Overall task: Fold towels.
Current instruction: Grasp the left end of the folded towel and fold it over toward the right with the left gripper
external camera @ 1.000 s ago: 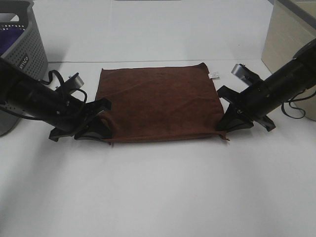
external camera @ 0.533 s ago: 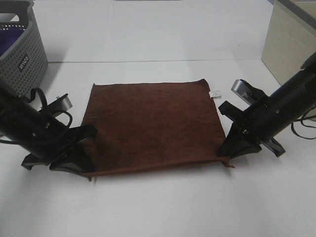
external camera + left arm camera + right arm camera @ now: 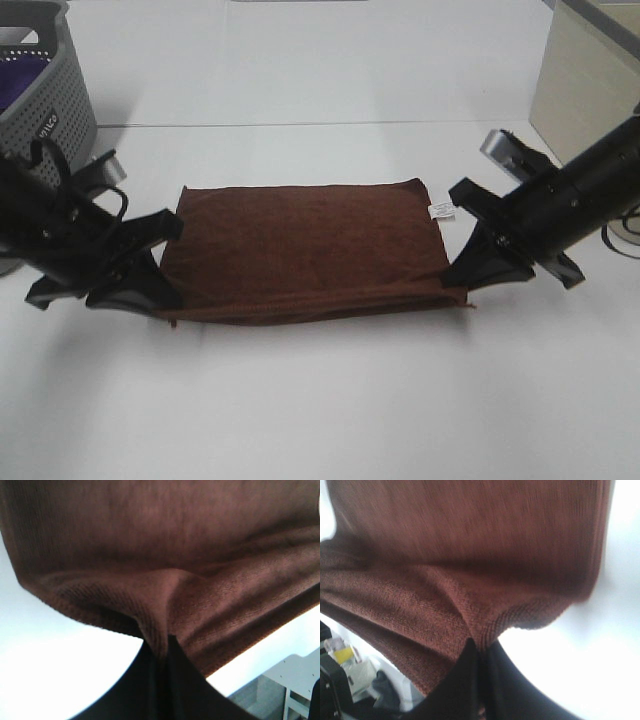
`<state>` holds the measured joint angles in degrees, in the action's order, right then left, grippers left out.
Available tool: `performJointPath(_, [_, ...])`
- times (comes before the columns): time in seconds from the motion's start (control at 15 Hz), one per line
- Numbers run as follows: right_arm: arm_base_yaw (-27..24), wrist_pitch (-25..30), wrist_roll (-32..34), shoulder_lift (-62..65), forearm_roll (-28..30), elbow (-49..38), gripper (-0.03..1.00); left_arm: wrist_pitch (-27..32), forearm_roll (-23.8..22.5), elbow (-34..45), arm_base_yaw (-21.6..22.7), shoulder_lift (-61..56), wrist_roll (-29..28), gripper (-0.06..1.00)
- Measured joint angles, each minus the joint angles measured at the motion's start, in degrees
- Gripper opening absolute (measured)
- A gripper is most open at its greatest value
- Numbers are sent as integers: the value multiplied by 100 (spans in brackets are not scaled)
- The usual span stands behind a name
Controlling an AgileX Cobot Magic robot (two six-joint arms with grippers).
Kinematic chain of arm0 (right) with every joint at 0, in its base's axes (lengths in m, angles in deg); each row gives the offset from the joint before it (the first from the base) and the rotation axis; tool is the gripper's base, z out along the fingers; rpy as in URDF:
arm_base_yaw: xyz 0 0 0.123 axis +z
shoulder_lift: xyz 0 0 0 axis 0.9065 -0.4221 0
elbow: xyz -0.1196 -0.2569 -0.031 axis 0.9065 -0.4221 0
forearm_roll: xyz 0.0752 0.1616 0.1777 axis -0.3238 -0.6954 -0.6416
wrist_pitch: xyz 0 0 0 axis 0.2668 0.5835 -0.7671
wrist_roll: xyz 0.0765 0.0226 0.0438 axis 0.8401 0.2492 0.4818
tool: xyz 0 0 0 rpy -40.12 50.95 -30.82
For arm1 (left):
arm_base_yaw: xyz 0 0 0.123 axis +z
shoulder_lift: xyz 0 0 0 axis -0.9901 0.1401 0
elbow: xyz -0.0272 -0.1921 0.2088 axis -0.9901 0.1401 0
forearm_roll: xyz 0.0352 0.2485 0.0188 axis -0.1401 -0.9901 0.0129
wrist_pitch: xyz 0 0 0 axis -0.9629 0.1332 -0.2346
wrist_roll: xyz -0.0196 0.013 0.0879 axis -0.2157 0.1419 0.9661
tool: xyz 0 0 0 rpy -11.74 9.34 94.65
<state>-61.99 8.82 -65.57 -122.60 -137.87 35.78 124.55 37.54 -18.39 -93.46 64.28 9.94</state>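
Note:
A brown towel [image 3: 305, 245] lies spread on the white table [image 3: 320, 400], its near edge lifted and stretched between my two grippers. My left gripper [image 3: 160, 295] is shut on the towel's near left corner; the left wrist view shows the cloth [image 3: 165, 580] pinched between the closed fingers. My right gripper [image 3: 460, 285] is shut on the near right corner; the right wrist view shows the cloth [image 3: 470, 570] pinched the same way. A small white label [image 3: 438, 209] sits at the towel's far right corner.
A grey perforated basket [image 3: 40, 95] with purple cloth inside stands at the far left. A beige box [image 3: 585, 85] stands at the far right. Black cables hang by both arms.
Both grippers pulled the towel toward the near side, then lifted its near edge and moved it back toward the far edge. The visible towel is now shorter front to back.

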Motion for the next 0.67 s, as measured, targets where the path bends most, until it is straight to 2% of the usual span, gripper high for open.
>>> performJointPath(0.27, [0, 384, 286, -636, 23, 1902, 0, 6, -1066, -1450, 0, 292, -1031, 0])
performJointPath(0.4, [0, 619, 430, -1117, 97, 2893, 0, 11, -1473, -2097, 0, 613, -1364, 0])
performJointPath(0.67, [0, 665, 877, -2114, 476, 4246, 0, -92, -1713, -3272, 0, 1587, -1541, 0])
